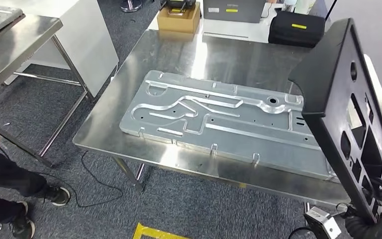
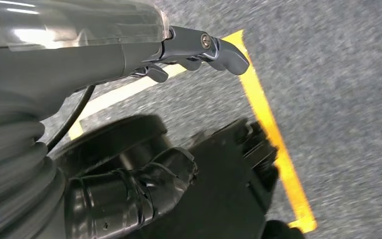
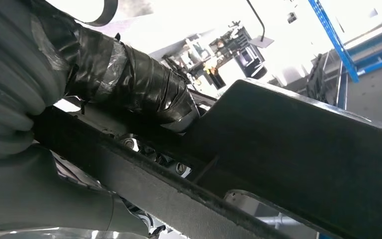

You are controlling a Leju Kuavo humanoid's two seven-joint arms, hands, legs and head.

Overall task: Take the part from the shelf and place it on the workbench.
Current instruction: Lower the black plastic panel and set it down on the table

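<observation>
Part in right hand, held up over workbench edge.

Black panel stands nearly upright, long axis rising away from the right hand, which grips its lower end; taped thumb presses on one face, though the other fingers are hidden behind it, so the full grip is unclear. Workbench and the aluminium plate lie forward and left of the fingers. Left hand hangs over the floor, fingers loosely curled on nothing. Judgement: moving forward with the panel still upright comes next.
</observation>
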